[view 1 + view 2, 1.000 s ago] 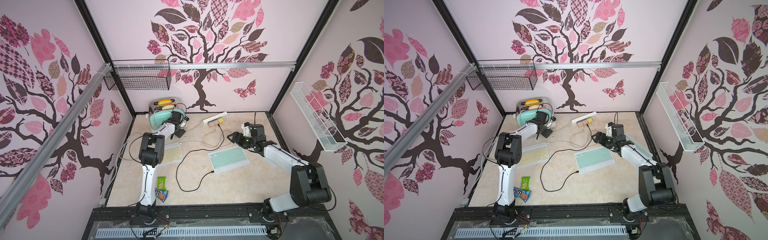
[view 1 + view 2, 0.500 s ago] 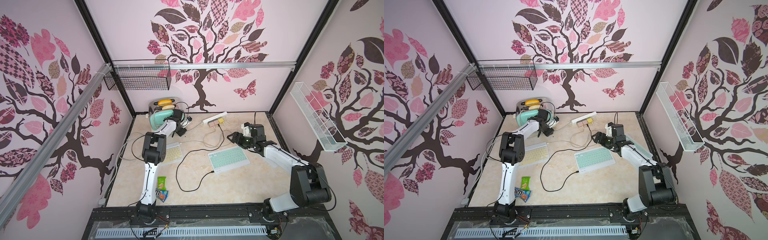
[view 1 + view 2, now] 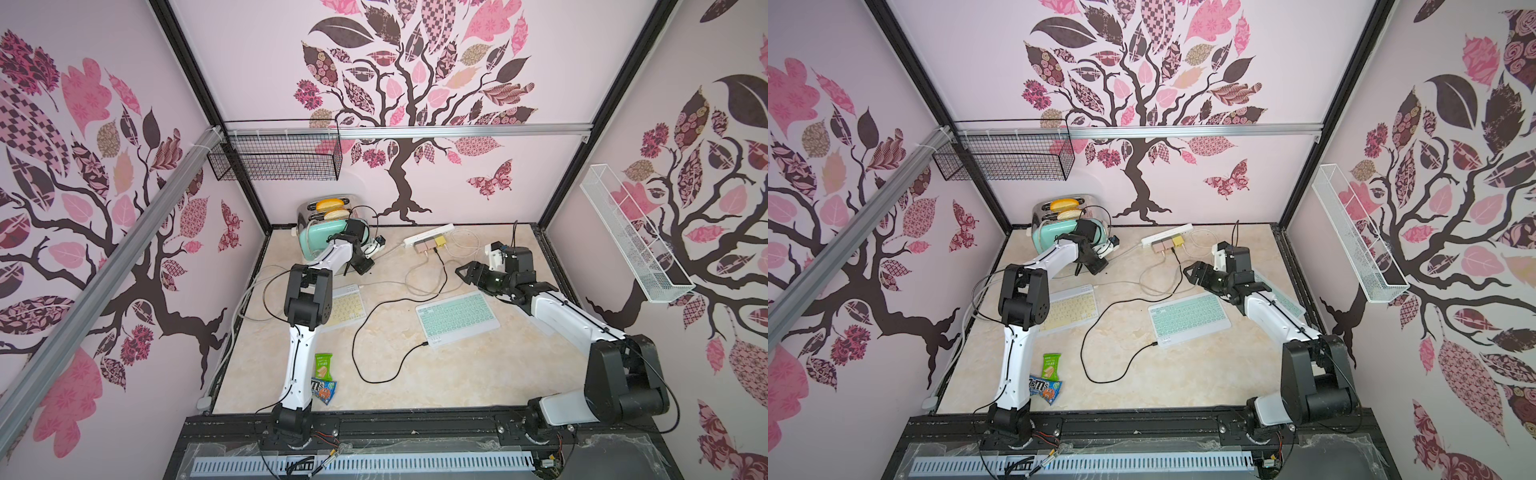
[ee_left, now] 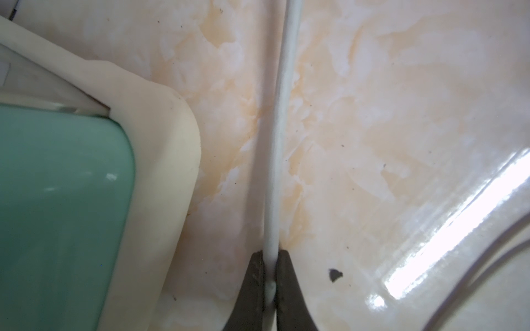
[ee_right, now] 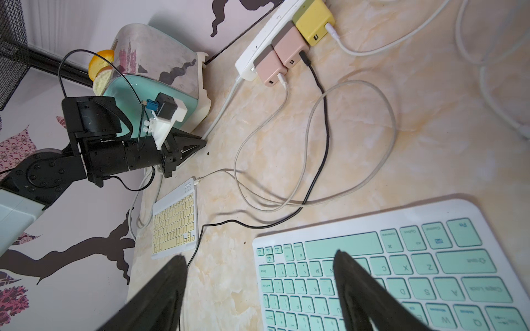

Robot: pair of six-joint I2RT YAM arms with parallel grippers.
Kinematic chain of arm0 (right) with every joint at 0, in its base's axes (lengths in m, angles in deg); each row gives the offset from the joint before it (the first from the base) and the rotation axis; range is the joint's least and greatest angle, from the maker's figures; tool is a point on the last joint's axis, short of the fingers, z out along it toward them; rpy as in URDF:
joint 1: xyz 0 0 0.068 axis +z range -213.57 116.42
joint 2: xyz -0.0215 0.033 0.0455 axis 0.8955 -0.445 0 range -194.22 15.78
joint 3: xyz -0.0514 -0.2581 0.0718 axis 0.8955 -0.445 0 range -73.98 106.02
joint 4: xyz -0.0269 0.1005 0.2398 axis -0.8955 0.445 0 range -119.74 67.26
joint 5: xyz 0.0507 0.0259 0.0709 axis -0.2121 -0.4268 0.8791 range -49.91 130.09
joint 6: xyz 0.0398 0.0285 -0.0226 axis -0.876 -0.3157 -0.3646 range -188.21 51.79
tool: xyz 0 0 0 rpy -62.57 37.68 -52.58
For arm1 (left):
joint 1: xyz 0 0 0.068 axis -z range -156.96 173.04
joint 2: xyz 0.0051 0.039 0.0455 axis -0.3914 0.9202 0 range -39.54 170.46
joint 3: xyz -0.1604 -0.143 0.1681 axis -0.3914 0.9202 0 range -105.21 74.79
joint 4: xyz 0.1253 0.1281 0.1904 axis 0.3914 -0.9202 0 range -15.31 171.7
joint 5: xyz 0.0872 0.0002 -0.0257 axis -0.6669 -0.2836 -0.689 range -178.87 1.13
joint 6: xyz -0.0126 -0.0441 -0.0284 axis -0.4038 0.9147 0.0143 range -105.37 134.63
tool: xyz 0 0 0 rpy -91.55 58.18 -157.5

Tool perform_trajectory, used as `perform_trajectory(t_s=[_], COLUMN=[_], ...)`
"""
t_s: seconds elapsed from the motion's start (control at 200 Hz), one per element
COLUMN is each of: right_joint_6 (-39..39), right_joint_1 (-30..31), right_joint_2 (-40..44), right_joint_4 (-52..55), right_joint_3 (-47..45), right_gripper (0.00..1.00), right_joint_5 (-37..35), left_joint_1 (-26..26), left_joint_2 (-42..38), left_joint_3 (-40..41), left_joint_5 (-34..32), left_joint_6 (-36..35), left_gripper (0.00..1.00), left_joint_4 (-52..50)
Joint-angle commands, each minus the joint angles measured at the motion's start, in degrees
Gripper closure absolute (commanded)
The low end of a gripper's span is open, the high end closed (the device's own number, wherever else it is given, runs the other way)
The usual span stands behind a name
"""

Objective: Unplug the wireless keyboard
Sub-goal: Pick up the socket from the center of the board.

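- Snacks lie nearest us: a green wafer pack and a candy bag on the counter, beside the left arm's base.
- Farther in, the green keyboard sits mid-counter with a black cable plugged into its near edge. The yellow keyboard lies on the left arm's side, a white lead at its far corner.
- Right claw hangs by the green keyboard's far edge, jaws wide, gripping nothing.
- Left claw is down at the counter beside the toaster, and we see it pinched tight on a white cord.
- Farthest back, by the wall, the power strip carries three chargers; the black cable enters the middle one.
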Motion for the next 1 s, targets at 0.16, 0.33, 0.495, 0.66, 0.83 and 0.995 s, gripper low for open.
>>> perform_trajectory(t_s=[0.16,0.33,0.495,0.66,0.83,0.995], right_joint_6=[-0.41,-1.32,-3.5,-6.89,-13.18,-20.13], right_joint_1=[0.3,0.3,0.38,0.34,0.77,3.33], right_joint_2=[0.83,0.57,0.39,-1.31,-4.67,-8.15], right_joint_4=[-0.6,-1.04,-1.71,-1.88,-6.17,-10.58], right_joint_3=[0.63,0.39,-0.46,0.0,0.5,1.33], right_gripper=[0.18,0.18,0.17,0.16,0.15,0.16], right_joint_5=[-0.19,-0.87,-2.59,-3.16,1.26,1.97], left_joint_1=[2.23,3.83,5.48,7.1,7.94,8.86], left_joint_2=[-4.16,-9.56,-14.81,-19.81,-24.43,-27.83], left_joint_3=[6.57,9.78,13.25,17.19,21.39,26.02], left_joint_5=[1.95,2.66,2.4,2.72,3.58,4.55], left_joint_6=[0.28,1.79,3.85,6.06,9.02,11.31], left_gripper=[1.0,1.0,1.0,1.0,1.0,1.0], left_joint_4=[1.09,3.79,5.99,7.71,8.72,10.28])
